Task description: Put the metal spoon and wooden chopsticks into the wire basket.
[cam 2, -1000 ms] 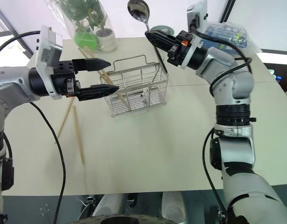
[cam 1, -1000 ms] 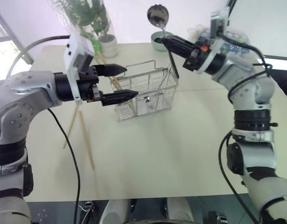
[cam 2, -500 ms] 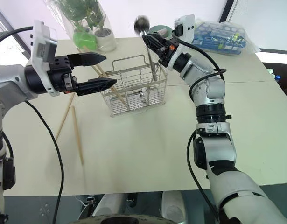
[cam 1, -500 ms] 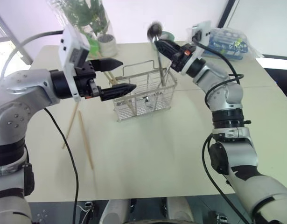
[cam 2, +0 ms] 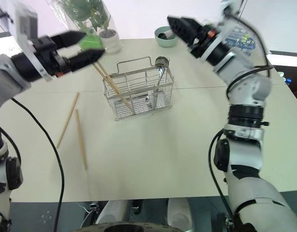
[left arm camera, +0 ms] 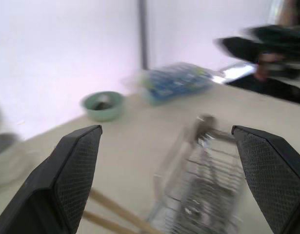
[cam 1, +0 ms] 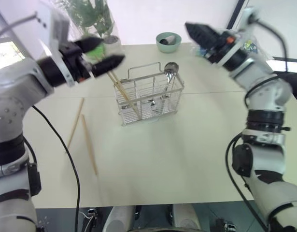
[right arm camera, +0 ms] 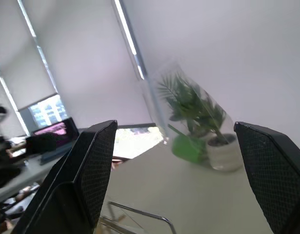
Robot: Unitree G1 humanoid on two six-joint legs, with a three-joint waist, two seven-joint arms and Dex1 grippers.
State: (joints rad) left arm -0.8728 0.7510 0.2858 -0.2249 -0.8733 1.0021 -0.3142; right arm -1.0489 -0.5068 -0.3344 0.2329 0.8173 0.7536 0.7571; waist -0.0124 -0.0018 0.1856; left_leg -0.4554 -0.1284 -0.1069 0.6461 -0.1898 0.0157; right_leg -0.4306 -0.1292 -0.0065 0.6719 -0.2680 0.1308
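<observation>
The wire basket [cam 1: 148, 99] stands mid-table. The metal spoon [cam 1: 170, 67] stands inside its right end, bowl up above the rim, with nothing holding it. Wooden chopsticks [cam 1: 121, 89] lean in the basket's left end, their tips sticking out toward the plant. Two more chopsticks [cam 1: 88, 144] lie flat on the table to the left. My left gripper [cam 1: 106, 52] hovers open above and left of the basket, empty. My right gripper [cam 2: 173, 25] is open and empty, raised above and right of the basket. In the left wrist view the basket [left arm camera: 208, 168] lies between the spread fingers [left arm camera: 81, 165].
A green bowl [cam 1: 168, 41] sits at the table's far edge behind the basket. A potted plant [cam 1: 96, 21] in clear wrap stands at the back left. A blue package [cam 2: 236, 35] lies at the back right. The table [cam 1: 177, 154] is bare in front of the basket.
My right gripper opened and let go of the spoon, which now stands in the basket; that arm drew up and to the right. My left gripper moved up and left, away from the basket.
</observation>
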